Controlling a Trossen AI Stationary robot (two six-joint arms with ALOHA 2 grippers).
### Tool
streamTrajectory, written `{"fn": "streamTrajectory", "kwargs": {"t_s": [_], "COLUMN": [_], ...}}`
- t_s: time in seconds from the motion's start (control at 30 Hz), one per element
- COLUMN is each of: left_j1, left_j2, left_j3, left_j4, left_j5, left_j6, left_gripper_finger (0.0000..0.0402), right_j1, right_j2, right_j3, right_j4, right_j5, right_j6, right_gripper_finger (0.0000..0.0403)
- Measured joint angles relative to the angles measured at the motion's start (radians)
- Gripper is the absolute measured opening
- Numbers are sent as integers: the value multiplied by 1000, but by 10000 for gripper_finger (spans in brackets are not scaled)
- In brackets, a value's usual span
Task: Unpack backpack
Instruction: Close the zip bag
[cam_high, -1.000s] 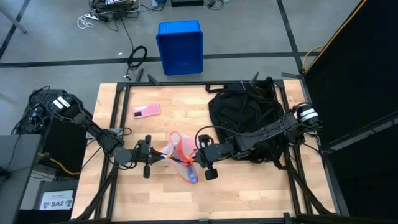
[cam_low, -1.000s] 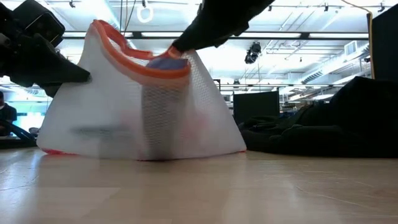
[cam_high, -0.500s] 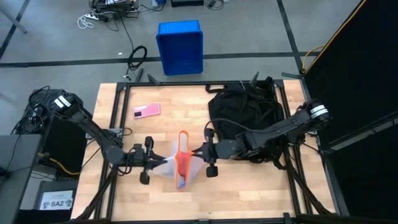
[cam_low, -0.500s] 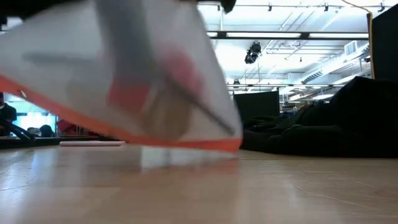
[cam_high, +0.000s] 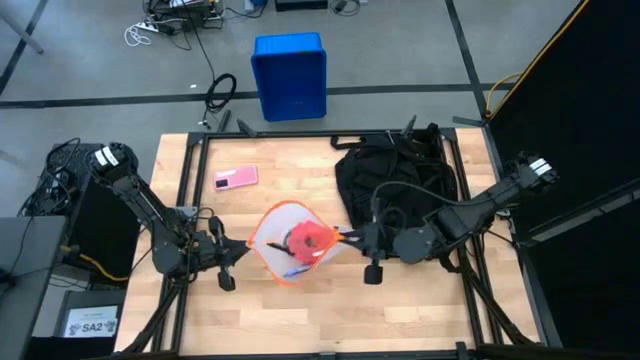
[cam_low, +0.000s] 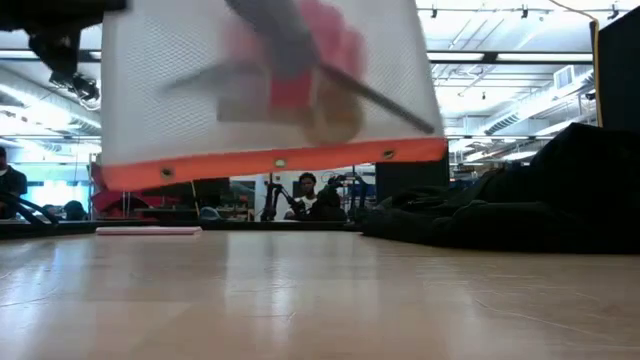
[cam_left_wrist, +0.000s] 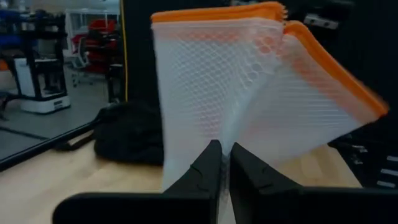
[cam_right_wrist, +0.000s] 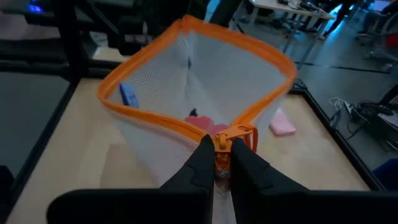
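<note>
A white mesh pouch (cam_high: 293, 243) with orange zipper trim hangs between my two grippers over the middle of the table, its mouth spread open. Inside it are a red thing (cam_high: 306, 240) and a blue thing (cam_right_wrist: 128, 95). The low view shows the pouch (cam_low: 270, 90) clear of the tabletop. My left gripper (cam_high: 240, 248) is shut on its left side, and my right gripper (cam_high: 345, 240) is shut on its right side. The black backpack (cam_high: 395, 180) lies slumped on the table's far right part. My left gripper pinches the pouch's white mesh wall (cam_left_wrist: 219, 134) between its two fingers, coming level from the table's left. The mesh fans out from the fingers and the pouch hangs clear of the table. My right gripper pinches the orange zipper trim at the pouch's mouth (cam_right_wrist: 222, 138), by the zipper end, between its two fingers, coming level from the table's right. The rim is pulled open into a loop and the pouch hangs clear of the table.
A flat pink item (cam_high: 235, 178) lies on the table's far left part. A blue plastic crate (cam_high: 290, 75) stands on the floor beyond the far edge. Bare wood (cam_high: 330, 310) stretches along the near edge.
The pouch has gone from resting on the table to lifted clear, and its mouth has spread open. My left gripper has gone toward the table's left edge and my right gripper toward the right edge, both rising and keeping their hold.
</note>
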Motion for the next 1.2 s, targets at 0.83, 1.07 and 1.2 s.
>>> {"fn": "streamTrajectory", "kwargs": {"t_s": [0.83,1.07,1.2], "left_j1": [-14,-26,11], "left_j2": [-34,-42,-36], "left_j3": [-150,-55,-87], "left_j4": [-64,-83,-331], "left_j5": [42,75,73], "left_j6": [-372,-166,-484], "left_gripper_finger": [0,0,0], "right_j1": [-81,-60,-79], "right_j2": [18,2,57], "right_j3": [0,1,1], "right_j4": [-58,-85,-143], "right_j5": [-52,-39,-45], "right_j6": [87,135,195], "right_gripper_finger": [0,0,0]}}
